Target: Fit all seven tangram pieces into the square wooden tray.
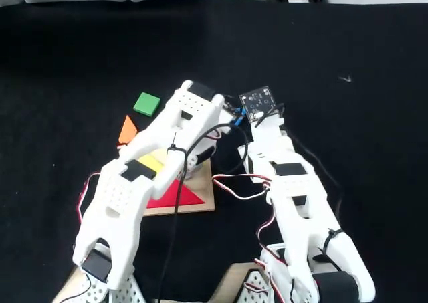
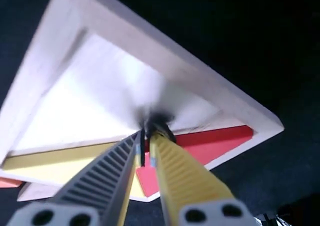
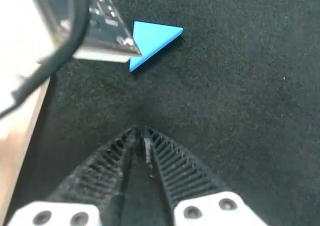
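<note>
Left gripper: closed, seemingly empty, tips over the square wooden tray.
In tray: red triangle, yellow piece.
Right gripper: closed above black cloth, near blue triangle.
Outside tray: green square, orange triangle.

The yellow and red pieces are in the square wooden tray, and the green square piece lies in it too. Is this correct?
No. The green square piece lies outside the square wooden tray, on the black cloth near the orange triangle piece; the high view shows it. The yellow piece and the red piece are in the tray.
</note>
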You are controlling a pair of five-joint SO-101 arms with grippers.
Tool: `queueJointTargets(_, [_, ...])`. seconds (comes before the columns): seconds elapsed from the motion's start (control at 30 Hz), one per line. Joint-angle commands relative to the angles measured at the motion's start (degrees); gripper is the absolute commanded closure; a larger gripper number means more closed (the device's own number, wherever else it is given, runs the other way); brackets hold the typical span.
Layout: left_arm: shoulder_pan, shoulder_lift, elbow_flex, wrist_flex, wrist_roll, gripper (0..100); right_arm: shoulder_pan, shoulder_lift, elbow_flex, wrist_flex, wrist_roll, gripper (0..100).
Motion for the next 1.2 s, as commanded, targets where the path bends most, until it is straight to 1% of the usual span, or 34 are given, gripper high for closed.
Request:
queueJointTargets(0.0, [-1.1,-4.0,-5.4,0.8,0.4,92,0.4,-2.2,-0.4,-1.2,-0.3,98.8])
queueJointTargets(0.13, [-6.3,-5.9,-12.1,0.9,4.3,83,0.4,-2.2,-0.4,-1.2,-0.3,98.8])
queueJointTargets(0.3, [-15.0,-15.1,-18.7,0.9,6.8,82,0.4,-2.2,-0.4,-1.2,-0.3,98.8])
queueJointTargets(0.53, [-23.0,-34.9,-16.7,0.9,7.7,82,1.3,-2.2,-0.9,-1.1,-0.3,98.7])
queueJointTargets(0.6, [-25.4,-40.0,-14.2,0.9,9.8,82,2.2,-2.2,-1.0,-1.2,-0.3,98.7])
queueJointTargets(0.7, [-29.8,-46.7,-9.2,0.8,12.7,82,2.5,-2.2,-1.0,-1.2,-0.3,98.7])
queueJointTargets(0.83, [-35.6,-54.7,-0.7,0.7,12.7,82,2.3,-2.2,-1.3,-0.8,-0.3,98.7])
queueJointTargets(0.9, [-37.7,-58.0,5.1,-0.3,12.7,82,2.3,-2.2,-3.8,3.1,-0.1,98.6])
queueJointTargets(0.97, [-39.9,-61.6,14.1,-4.6,12.9,82,2.5,-2.1,-10.4,12.0,-0.3,98.6])
queueJointTargets(1.07, [-44.7,-65.8,29.1,-16.3,13.2,82,2.4,-1.6,-21.5,24.7,-0.4,98.6])
queueJointTargets(1.17, [-48.1,-68.0,43.9,-27.5,17.3,82,0.6,-1.6,-28.4,30.8,-0.2,98.6])
